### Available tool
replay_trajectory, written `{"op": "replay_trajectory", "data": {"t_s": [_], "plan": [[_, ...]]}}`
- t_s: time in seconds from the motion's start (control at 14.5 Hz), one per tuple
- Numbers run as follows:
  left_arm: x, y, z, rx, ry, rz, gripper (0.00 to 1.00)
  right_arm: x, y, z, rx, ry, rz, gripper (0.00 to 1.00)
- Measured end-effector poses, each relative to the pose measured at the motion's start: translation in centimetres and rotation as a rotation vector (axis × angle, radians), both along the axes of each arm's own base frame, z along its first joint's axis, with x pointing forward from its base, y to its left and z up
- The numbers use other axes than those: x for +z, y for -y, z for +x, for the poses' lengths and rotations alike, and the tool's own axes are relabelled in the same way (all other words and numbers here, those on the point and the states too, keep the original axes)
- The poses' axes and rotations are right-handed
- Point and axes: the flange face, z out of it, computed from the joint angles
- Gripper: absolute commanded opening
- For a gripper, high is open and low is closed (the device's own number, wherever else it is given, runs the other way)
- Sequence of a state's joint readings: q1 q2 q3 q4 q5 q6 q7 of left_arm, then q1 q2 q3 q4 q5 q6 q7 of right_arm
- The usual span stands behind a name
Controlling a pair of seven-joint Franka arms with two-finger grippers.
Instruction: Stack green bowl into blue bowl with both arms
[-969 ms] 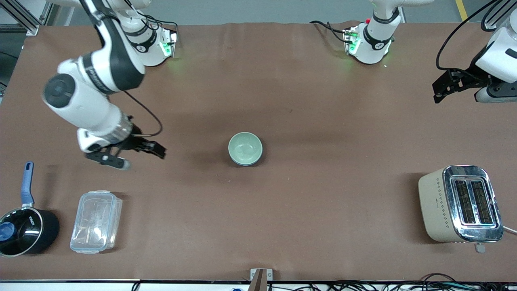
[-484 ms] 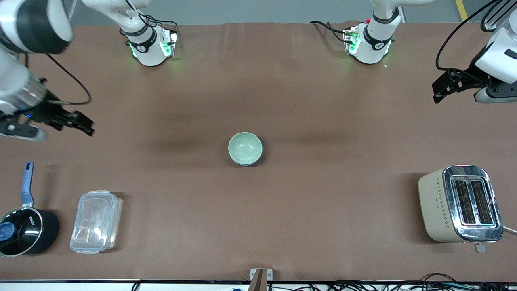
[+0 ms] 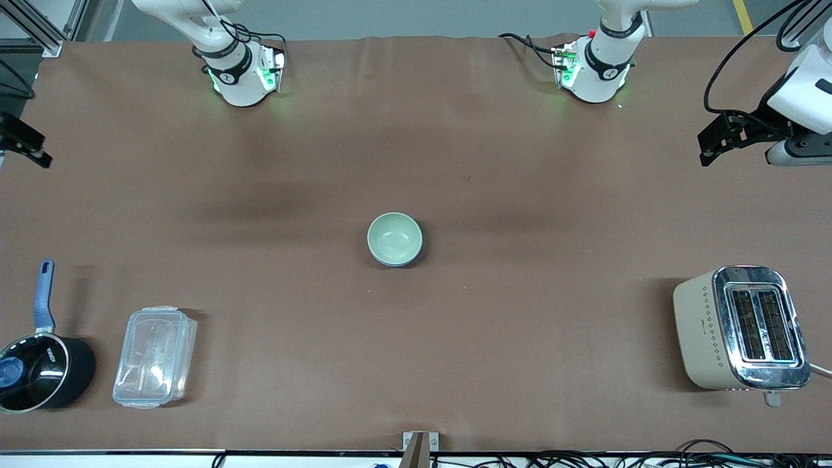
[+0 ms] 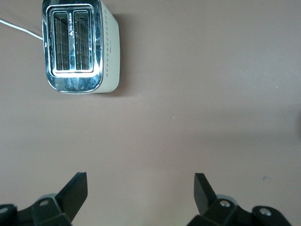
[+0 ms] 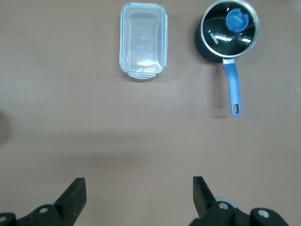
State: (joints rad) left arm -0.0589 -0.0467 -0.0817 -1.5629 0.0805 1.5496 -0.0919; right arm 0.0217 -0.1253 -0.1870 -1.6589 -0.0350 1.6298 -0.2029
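The pale green bowl [image 3: 394,238] sits mid-table, nested in the blue bowl [image 3: 419,252], of which only a thin darker edge shows around its lower side. My left gripper [image 3: 705,148] hangs open and empty over the left arm's end of the table, above bare cloth near the toaster; in the left wrist view [image 4: 140,181] its jaws stand wide apart. My right gripper [image 3: 32,149] is at the edge of the front view over the right arm's end of the table; in the right wrist view [image 5: 138,184] it is open and empty. Neither gripper is near the bowls.
A cream and chrome toaster [image 3: 741,328] stands at the left arm's end, also in the left wrist view [image 4: 80,47]. A clear lidded box [image 3: 155,356] and a black saucepan with a blue handle [image 3: 39,370] stand at the right arm's end, nearer the front camera.
My right arm has pulled away from beside the bowls toward its own end of the table, now almost out of the front view. The bowls and the left arm have not moved.
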Motion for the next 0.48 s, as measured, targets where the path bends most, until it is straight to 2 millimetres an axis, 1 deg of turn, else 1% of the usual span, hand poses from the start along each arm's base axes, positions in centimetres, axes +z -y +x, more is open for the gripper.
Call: {"op": "replay_trajectory", "data": {"t_s": [0.07, 0.21, 0.28, 0.48], "plan": [[0.0, 0.0, 0.0, -0.006, 0.0, 0.0, 1.0, 0.8, 0.0, 0.0, 0.0, -0.003, -0.002, 1.0], [0.0, 0.0, 0.0, -0.009, -0.001, -0.002, 1.0, 1.3, -0.4, 0.3, 0.005, -0.025, -0.013, 1.0], [0.0, 0.1, 0.0, -0.01, -0.002, -0.013, 1.0, 1.0, -0.9, 0.7, 0.014, -0.044, -0.028, 1.0], [0.0, 0.4, -0.1, -0.011, -0.006, -0.043, 1.0, -0.5, -2.8, 2.0, 0.034, -0.078, -0.047, 1.0]]}}
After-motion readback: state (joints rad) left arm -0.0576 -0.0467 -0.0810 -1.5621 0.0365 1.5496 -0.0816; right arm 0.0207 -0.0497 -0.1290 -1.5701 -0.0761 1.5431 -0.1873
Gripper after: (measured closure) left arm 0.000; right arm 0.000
